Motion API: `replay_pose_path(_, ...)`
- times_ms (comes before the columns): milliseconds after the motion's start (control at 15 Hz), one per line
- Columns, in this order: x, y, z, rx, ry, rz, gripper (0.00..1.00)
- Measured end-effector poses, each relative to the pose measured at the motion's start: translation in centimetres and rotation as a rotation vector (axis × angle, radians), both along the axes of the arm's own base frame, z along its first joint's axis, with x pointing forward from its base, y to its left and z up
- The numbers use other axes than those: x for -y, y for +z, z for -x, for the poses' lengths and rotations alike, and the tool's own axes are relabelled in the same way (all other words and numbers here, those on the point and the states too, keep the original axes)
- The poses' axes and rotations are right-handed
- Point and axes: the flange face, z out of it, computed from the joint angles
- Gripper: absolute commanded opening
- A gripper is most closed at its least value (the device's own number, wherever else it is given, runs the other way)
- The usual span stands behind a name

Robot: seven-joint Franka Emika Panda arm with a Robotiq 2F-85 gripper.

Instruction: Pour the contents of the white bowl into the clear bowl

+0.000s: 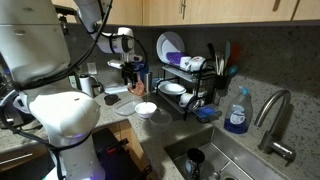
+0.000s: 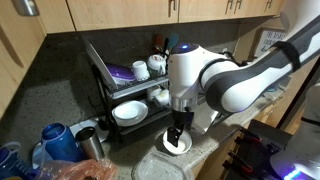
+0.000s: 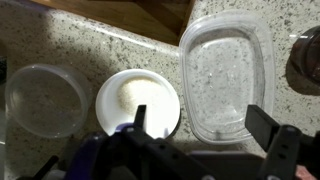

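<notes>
The small white bowl (image 3: 137,100) sits on the speckled counter with pale contents inside; it also shows in both exterior views (image 1: 146,109) (image 2: 175,144). A clear round bowl (image 3: 45,100) stands just left of it in the wrist view. A clear rectangular container (image 3: 228,75) lies to its right. My gripper (image 3: 203,128) is open and empty above them. Its left finger is over the white bowl's near rim, its right finger over the container's right edge. In an exterior view the gripper (image 2: 178,128) hangs high above the white bowl.
A black dish rack (image 1: 185,85) with plates and cups stands against the wall, also in an exterior view (image 2: 130,85). A sink (image 1: 215,155) with a faucet and blue soap bottle (image 1: 237,112) is nearby. A dark round object (image 3: 305,60) sits beside the container.
</notes>
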Motion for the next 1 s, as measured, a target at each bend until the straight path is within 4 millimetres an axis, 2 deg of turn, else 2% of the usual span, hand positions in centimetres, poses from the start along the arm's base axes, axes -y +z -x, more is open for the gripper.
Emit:
replay_pose_path(533, 0.4, -4.9, -2.8, -0.037, -0.162, 0.069, 1.00)
replay_pose_path(867, -0.2, -7.7, -3.6, -0.061, -0.199, 0.043, 1.00)
replay_pose_path(1000, -0.2, -8.2, -3.5, -0.068, -0.198, 0.043, 1.00)
